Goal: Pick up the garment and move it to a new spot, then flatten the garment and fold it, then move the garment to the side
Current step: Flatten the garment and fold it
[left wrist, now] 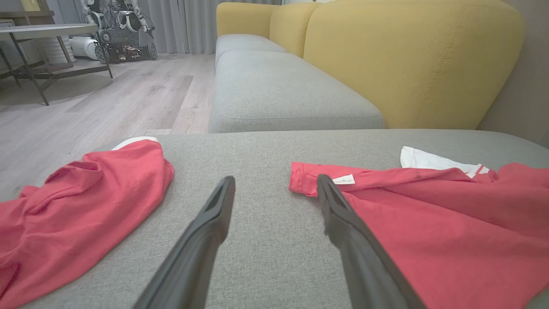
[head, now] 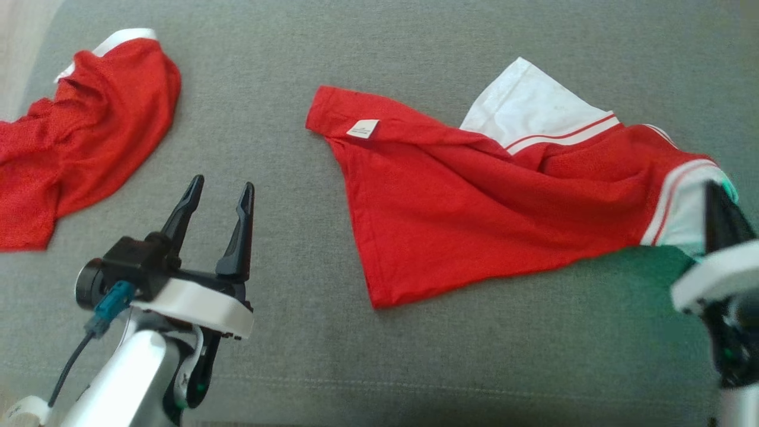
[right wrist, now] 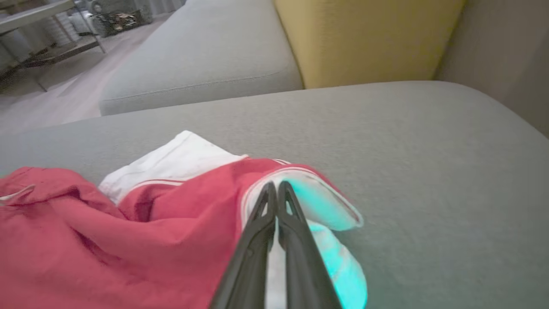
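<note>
The garment [head: 474, 201], a red shirt with white striped sleeves, lies crumpled across the middle and right of the grey cushion [head: 379, 53]. A white label shows near its left corner. My right gripper [head: 710, 188] sits at the garment's right end. In the right wrist view my right gripper [right wrist: 276, 185] is shut on the white sleeve [right wrist: 317, 201] of the garment [right wrist: 107, 240], which bunches up around the fingers. My left gripper [head: 224, 184] hovers open over bare cushion to the left of the garment. In the left wrist view my left gripper [left wrist: 274, 180] holds nothing, with the garment [left wrist: 429, 223] beside its right finger.
A second red garment [head: 89, 130] lies heaped at the cushion's far left [left wrist: 77, 206]. Yellow sofa backs [left wrist: 407, 64] rise beyond the cushion. Wooden floor [left wrist: 128, 98] and a low table [left wrist: 43, 30] lie past the left edge.
</note>
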Controlling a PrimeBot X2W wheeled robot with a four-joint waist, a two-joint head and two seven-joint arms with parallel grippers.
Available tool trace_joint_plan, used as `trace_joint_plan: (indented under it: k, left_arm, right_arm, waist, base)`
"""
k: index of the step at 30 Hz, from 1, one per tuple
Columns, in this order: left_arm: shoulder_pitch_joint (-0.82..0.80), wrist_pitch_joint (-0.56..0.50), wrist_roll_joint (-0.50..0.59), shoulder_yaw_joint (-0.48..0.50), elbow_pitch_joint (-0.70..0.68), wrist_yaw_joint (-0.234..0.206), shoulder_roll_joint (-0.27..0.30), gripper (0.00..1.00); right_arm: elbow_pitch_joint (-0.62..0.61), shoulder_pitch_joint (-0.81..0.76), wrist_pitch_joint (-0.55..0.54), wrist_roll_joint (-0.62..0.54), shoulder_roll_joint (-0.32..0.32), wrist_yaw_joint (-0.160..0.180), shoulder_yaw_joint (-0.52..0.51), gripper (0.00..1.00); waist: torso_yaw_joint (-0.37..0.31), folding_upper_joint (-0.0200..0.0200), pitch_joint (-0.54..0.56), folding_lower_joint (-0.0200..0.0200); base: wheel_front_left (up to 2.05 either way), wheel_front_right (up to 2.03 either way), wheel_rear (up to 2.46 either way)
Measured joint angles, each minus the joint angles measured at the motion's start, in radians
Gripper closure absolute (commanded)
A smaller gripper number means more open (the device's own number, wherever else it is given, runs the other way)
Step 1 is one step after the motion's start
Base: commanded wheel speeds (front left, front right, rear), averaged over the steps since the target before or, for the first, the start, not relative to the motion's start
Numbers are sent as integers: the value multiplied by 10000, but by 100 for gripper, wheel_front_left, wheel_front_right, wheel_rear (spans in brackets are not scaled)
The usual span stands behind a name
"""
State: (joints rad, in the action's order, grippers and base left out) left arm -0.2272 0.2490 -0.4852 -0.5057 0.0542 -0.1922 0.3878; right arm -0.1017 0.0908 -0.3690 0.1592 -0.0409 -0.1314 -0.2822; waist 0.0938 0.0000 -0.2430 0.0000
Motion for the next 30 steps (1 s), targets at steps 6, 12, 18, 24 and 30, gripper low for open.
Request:
trace_joint_plan:
  k: [6,12,18,24,30]
  left_arm:
    - [-13,4,0,-12,33,88,-98,0]
    - [-20,4,0,-10,86,163,-146,0]
    - [-38,6,0,8,128,176,-161,0]
    - [-40,6,0,8,174,176,-197,0]
    - [-13,6,0,25,184,159,-194,0]
  right_arm:
    - [1227,994,-201,-453,-17,0,1143,100]
    - [2744,1556,157,-151,-29,0,1996,100]
    - [4090,2104,832,153,-46,0,2832,0]
    - [4322,1999,1530,407,-56,0,3068,0]
    - [3333,1249,2134,568,-56,0,3317,0]
  waist:
    - [272,0,-66,0]
    - [502,0,-216,0]
    - [510,0,-310,0]
    - [445,0,-141,0]
    - [319,0,102,0]
  base:
    - [0,0,0]
    - [0,0,0]
    - [0,0,0]
    - [0,0,0]
    - [0,0,0]
